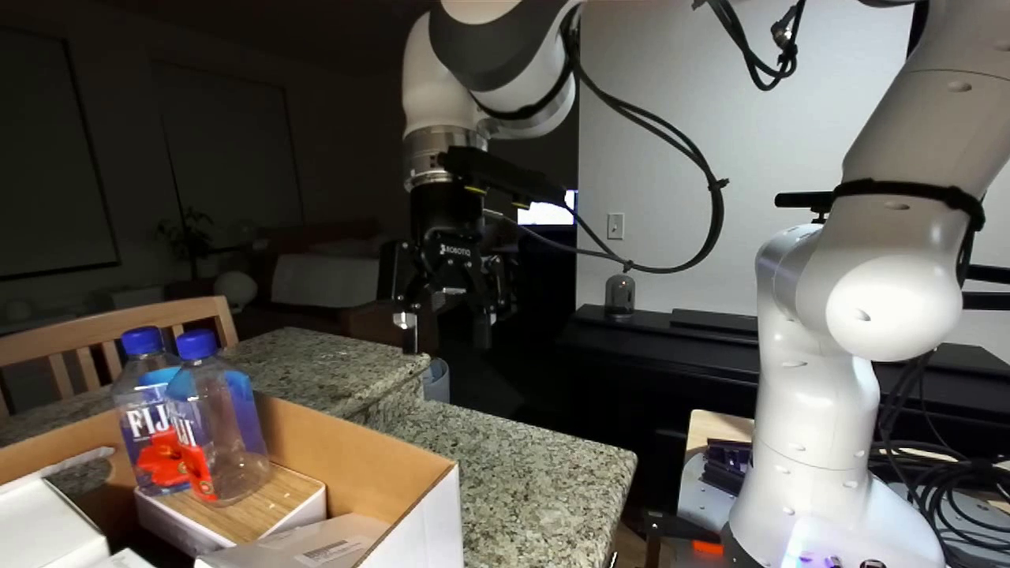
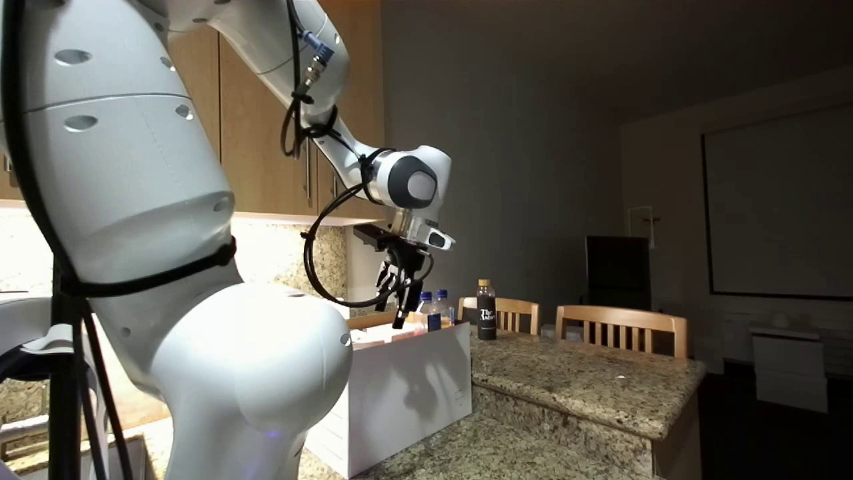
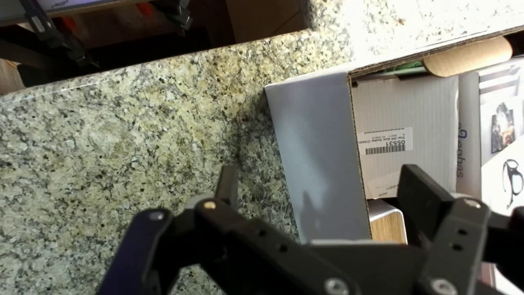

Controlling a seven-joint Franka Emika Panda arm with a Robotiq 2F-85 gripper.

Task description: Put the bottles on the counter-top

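Two clear bottles with blue caps and blue labels stand upright inside the box in both exterior views: a nearer bottle [image 1: 229,430] and a bottle just behind it [image 1: 146,418]. They also show above the box rim as bottles [image 2: 428,320] [image 2: 444,308]. The granite counter-top has a lower slab [image 1: 544,481] and a raised slab [image 1: 316,363]; the lower slab fills the left of the wrist view [image 3: 123,143]. My gripper [image 1: 447,335] is open and empty, fingers down, above the box edge and counter [image 3: 318,174]. The bottles are out of the wrist view.
The open cardboard box [image 2: 413,393], white outside, stands on the lower slab and holds white cartons [image 3: 405,102] and a wood-topped block [image 1: 252,505]. A dark bottle [image 2: 487,313] with a tan cap stands on the raised slab. Wooden chairs [image 2: 620,323] stand behind.
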